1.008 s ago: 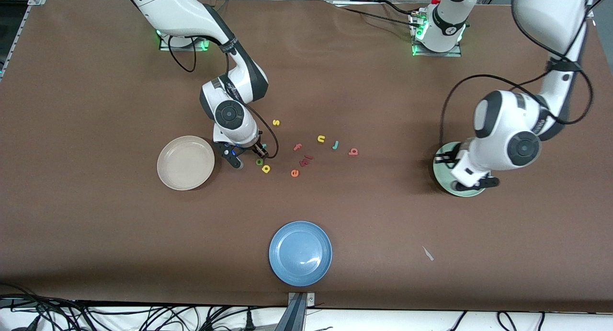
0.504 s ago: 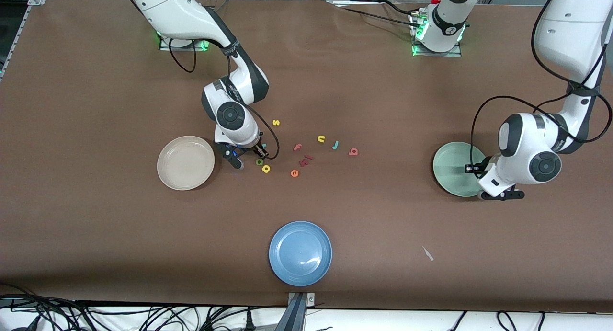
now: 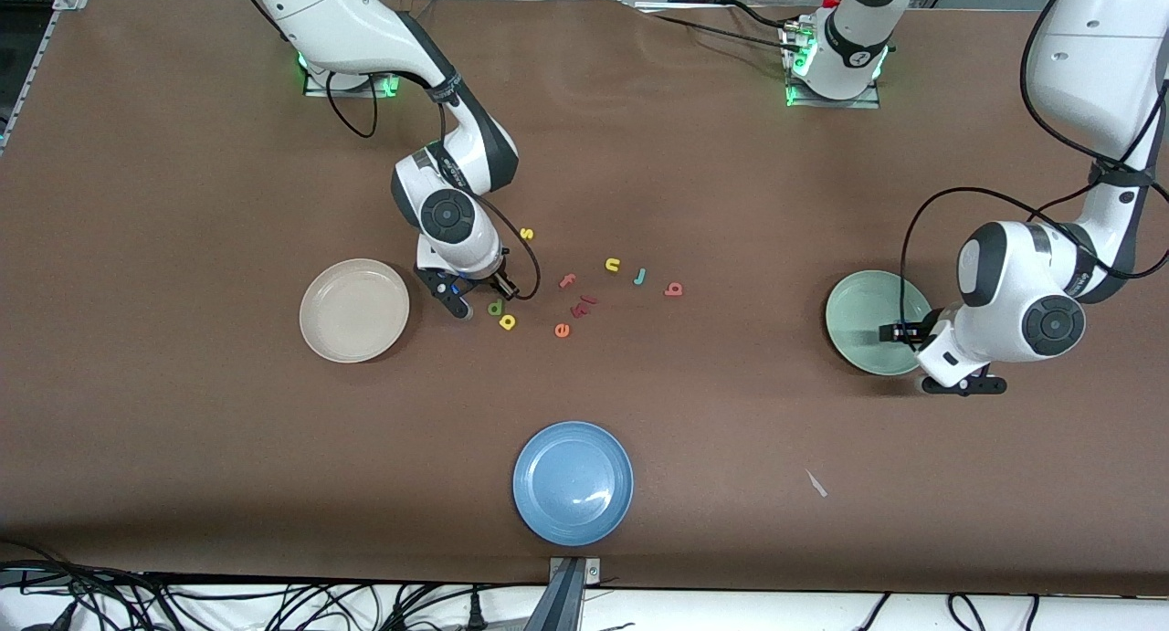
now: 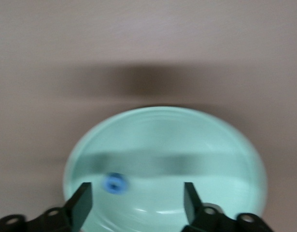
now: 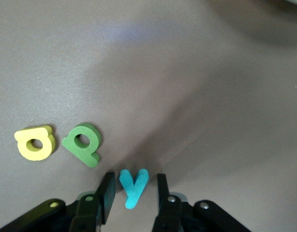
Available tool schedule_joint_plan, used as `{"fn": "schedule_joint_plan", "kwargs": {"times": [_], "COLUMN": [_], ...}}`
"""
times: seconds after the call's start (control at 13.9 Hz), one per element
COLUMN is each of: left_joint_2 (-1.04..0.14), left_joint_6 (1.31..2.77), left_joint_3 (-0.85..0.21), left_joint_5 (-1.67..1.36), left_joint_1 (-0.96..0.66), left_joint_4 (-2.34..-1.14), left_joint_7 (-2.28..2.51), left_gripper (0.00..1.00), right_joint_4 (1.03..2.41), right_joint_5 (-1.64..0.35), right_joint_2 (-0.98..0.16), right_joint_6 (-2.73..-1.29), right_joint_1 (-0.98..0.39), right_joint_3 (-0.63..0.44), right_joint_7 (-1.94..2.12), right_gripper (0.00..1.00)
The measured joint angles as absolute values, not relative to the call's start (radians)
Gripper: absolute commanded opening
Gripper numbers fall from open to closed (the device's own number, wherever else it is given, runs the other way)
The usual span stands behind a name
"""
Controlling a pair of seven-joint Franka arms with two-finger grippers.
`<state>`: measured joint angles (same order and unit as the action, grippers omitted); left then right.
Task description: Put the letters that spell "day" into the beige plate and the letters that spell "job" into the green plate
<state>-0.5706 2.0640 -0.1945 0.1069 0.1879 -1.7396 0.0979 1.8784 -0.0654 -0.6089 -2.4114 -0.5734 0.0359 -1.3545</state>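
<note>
**Closing in on the y, o already plated**

Low over the table with the right gripper (image 3: 486, 300), between the beige plate (image 3: 354, 310) and the scatter of letters. Fingers (image 5: 108, 193) set either side of the teal y (image 5: 134, 186), narrowly parted, with a sliver of gap on each flank, so not yet clamped. Just beside the y, flat on the table: the green d (image 3: 495, 308), then the yellow a (image 3: 508, 321) next to it, slightly nearer the front camera. Nothing in the beige plate.

Over the rim of the green plate (image 3: 863, 334) with the left gripper (image 4: 136, 193), at the left arm's end of the table. Jaws spread wide, gripping nothing. Lying inside that plate: the blue o (image 4: 114, 183).

Out on the table between the two plates: the teal j (image 3: 640, 277) and the pinkish-red b (image 3: 674, 289), close together. Also loose there: a yellow s (image 3: 526, 234), a yellow u (image 3: 612, 265), a pink f (image 3: 567, 281), an orange e (image 3: 562, 331). Nearest the front camera, well apart from all letters: a blue plate (image 3: 573, 483)
</note>
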Motion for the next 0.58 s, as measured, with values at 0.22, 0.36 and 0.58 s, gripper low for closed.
{"fn": "schedule_joint_plan", "kwargs": {"times": [0.22, 0.36, 0.58], "left_joint_2": [-0.524, -0.523, -0.537], "left_joint_6": [1.999, 1.996, 2.051], "left_joint_3": [-0.33, -0.429, -0.492], "left_joint_5": [0.06, 0.06, 0.059], "left_joint_1": [0.183, 0.173, 0.092], "left_joint_4": [-1.733, -1.74, -1.759], "left_joint_7": [0.321, 0.504, 0.712], "left_gripper": [1.0, 1.0, 1.0], "right_joint_4": [1.877, 1.876, 1.855], "right_joint_5": [-0.066, -0.066, -0.066], "right_joint_2": [-0.608, -0.607, -0.592], "right_joint_6": [-2.411, -2.41, -2.362], "right_joint_1": [-0.574, -0.574, -0.573], "right_joint_3": [0.037, 0.036, 0.028], "right_joint_7": [-1.354, -1.35, -1.318], "right_gripper": [0.16, 0.17, 0.17]}}
